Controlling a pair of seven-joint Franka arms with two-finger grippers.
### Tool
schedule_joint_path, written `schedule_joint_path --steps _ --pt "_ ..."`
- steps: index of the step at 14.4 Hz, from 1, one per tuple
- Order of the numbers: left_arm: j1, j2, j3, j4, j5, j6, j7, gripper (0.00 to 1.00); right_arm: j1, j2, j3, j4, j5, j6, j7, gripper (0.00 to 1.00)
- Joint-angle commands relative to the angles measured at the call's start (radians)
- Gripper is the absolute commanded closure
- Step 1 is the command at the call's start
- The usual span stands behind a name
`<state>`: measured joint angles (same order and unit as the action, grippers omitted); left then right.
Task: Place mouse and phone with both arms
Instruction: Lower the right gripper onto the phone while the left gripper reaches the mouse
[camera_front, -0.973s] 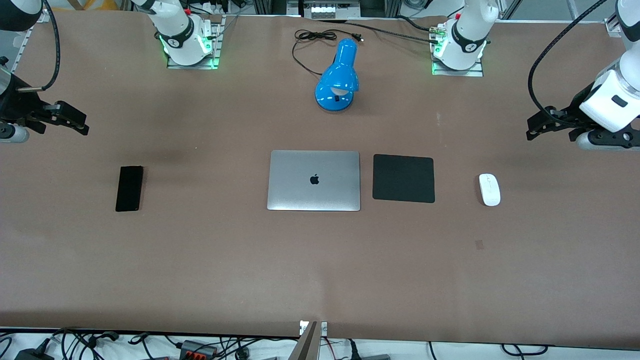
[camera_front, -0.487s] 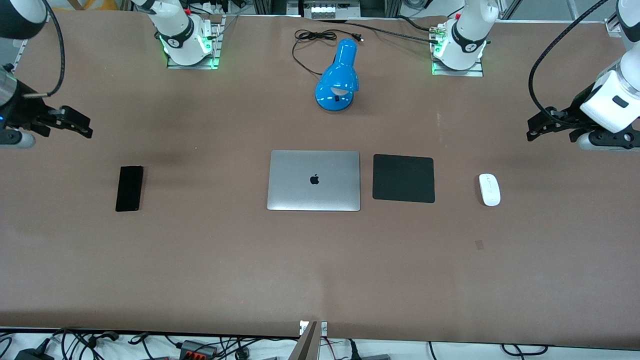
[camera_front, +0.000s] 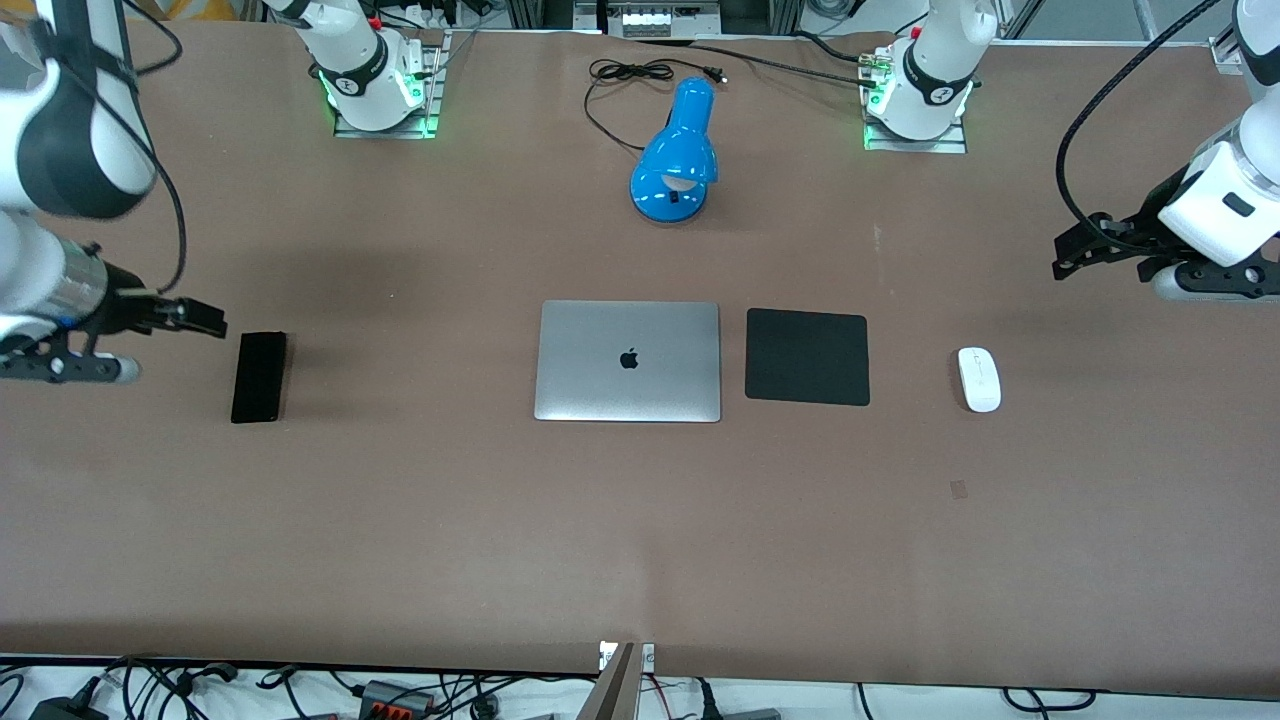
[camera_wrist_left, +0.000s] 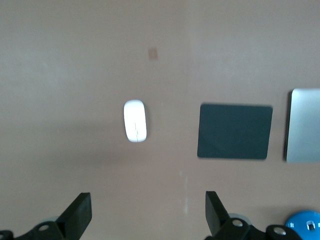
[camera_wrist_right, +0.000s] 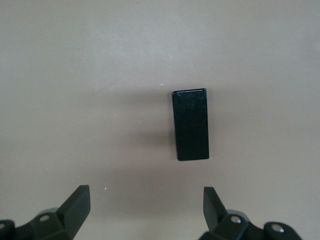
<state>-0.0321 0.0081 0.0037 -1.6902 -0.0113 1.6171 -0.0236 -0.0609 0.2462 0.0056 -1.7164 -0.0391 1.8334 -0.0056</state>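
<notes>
Lining my right gripper (camera_front: 205, 318), fingers spread and empty, up beside the phone (camera_front: 259, 377) at the right arm's end | I'd centre over it, then descend | left gripper (camera_front: 1075, 255) open above table, mouse (camera_front: 979, 379) near pad (camera_front: 807, 356) | one phone, one mouse, one laptop (camera_front: 628, 361), one lamp (camera_front: 677, 155)

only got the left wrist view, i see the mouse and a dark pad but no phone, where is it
Observer: The phone lies flat on the table toward the right arm's end, with the closed laptop between it and your pad.
Operator: right arm anywhere near it
Observer: Yes. The right tool hangs over the table just beside the phone, open and holding nothing.
Operator: how does my left tool look from outside
Observer: From the front, the left tool hangs over bare table toward the left arm's end, not over the mouse.
</notes>
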Motion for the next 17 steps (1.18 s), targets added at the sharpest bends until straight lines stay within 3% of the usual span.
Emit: schedule_joint_path --steps 1,4,6,8,13,15,17 --pt "0.007 0.073 -0.001 0.032 0.017 -0.088 -0.009 0.00 -0.026 0.068 0.008 0.008 -0.010 0.042 -0.002 0.00" --pt "0.015 0.142 0.001 0.003 0.017 -0.121 -0.009 0.00 -0.033 0.134 0.007 0.008 -0.025 0.087 -0.004 0.00" --pt "0.018 0.187 0.001 -0.048 0.017 -0.038 -0.010 0.00 -0.043 0.183 0.007 0.006 -0.027 0.119 -0.002 0.00" --pt "0.061 0.219 0.001 -0.132 0.019 0.155 0.002 0.00 -0.063 0.229 0.007 0.001 -0.027 0.142 -0.004 0.00" --pt "0.084 0.312 0.002 -0.448 0.022 0.859 0.004 0.00 -0.111 0.309 0.007 -0.031 -0.028 0.230 -0.019 0.00" --pt "0.084 0.363 0.004 -0.479 0.022 0.978 0.004 0.00 -0.116 0.320 0.007 -0.066 -0.028 0.282 -0.020 0.00" --pt "0.084 0.389 0.004 -0.480 0.022 1.000 0.005 0.00 -0.117 0.323 0.007 -0.092 -0.028 0.320 -0.030 0.00"
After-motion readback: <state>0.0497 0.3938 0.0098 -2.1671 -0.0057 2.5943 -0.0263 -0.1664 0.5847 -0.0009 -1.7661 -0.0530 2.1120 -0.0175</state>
